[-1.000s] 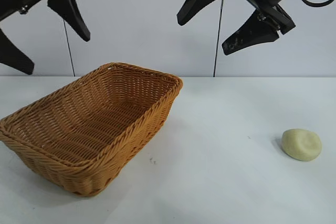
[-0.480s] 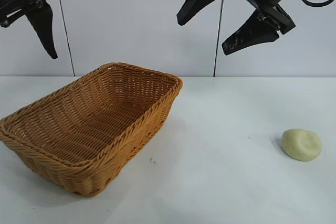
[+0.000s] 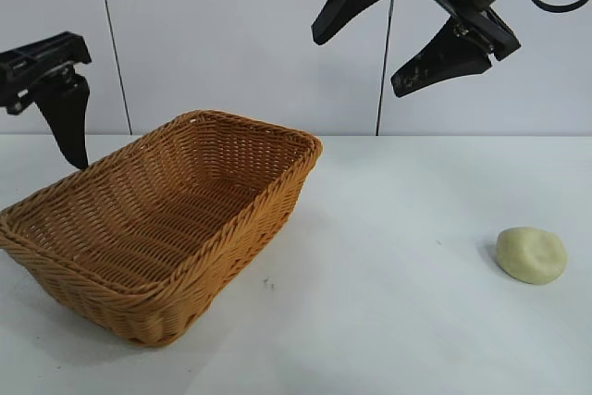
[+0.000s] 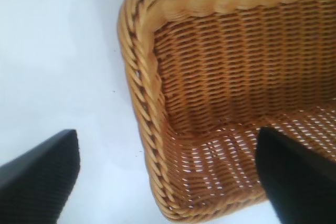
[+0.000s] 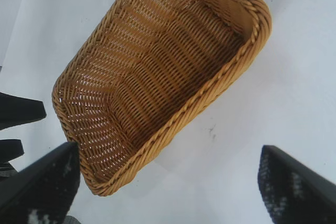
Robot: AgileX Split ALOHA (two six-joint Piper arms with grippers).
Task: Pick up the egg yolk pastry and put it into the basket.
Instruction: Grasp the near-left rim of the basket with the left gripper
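Note:
The egg yolk pastry [image 3: 532,254], a pale yellowish dome, lies on the white table at the right, far from the basket. The orange-brown wicker basket [image 3: 162,219] stands at the left and is empty; it also shows in the left wrist view [image 4: 226,77] and the right wrist view [image 5: 157,72]. My right gripper [image 3: 393,39] hangs open high above the table's middle, its open jaws [image 5: 168,182] over the basket's near corner and bare table. My left gripper [image 4: 168,182] is open over the basket's far left corner; one of its fingers [image 3: 67,117] shows at the exterior view's left edge. The pastry is out of both wrist views.
The white table [image 3: 398,321] runs bare between the basket and the pastry. A pale wall with vertical seams [image 3: 379,90] stands behind. The left gripper's fingers [image 5: 18,111] show at the edge of the right wrist view.
My left gripper has come down from the upper left corner to just beside the basket's far left rim. The right gripper, the basket and the pastry have not moved.

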